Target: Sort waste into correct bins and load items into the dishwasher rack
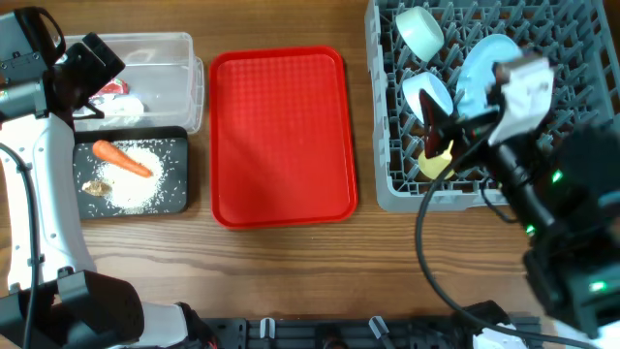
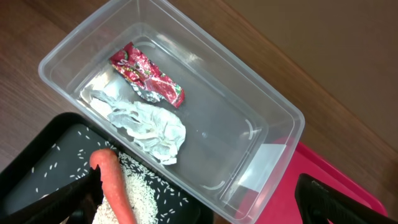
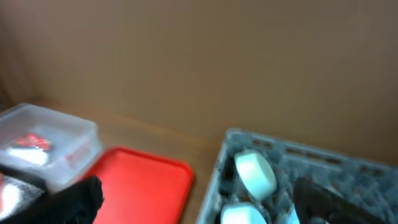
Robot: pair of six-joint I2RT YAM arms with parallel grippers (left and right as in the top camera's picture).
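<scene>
Clear plastic tub (image 1: 186,68) sits in the upper left of the overhead frame. It contains the red-and-white wrapper (image 2: 147,74) and, just beside it, the crumpled white tissue (image 2: 146,124).

Directly below the tub, touching its lower edge, is the black tray (image 1: 180,136). The tray holds:
- the orange carrot (image 1: 123,160), lying diagonally;
- a patch of loose white rice (image 1: 145,179) under and beside the carrot;
- a small brownish scrap (image 1: 96,187) at the left edge of the rice.

The flat red tray (image 1: 281,136) occupies the centre of the table (image 1: 291,271), between the bins and the grey rack (image 1: 387,189) at the upper right.

Rack contents:
- one pale bowl (image 1: 421,31) at the top;
- a second bowl (image 1: 429,94) below it;
- the light-blue plate (image 1: 484,63), standing on edge to the right of the bowls;
- the yellow cup (image 1: 436,163) near the lower wall of the rack.

Left gripper (image 1: 92,63): released, fingers spread wide, nothing between them. It is positioned above the left end of the tub. In the left wrist view, one finger (image 2: 62,202) appears just beside the carrot tip.

Right gripper (image 1: 450,131): released, jaws wide and empty. It is positioned over the rack, between the second bowl and the yellow cup. The right wrist view is blurred.
</scene>
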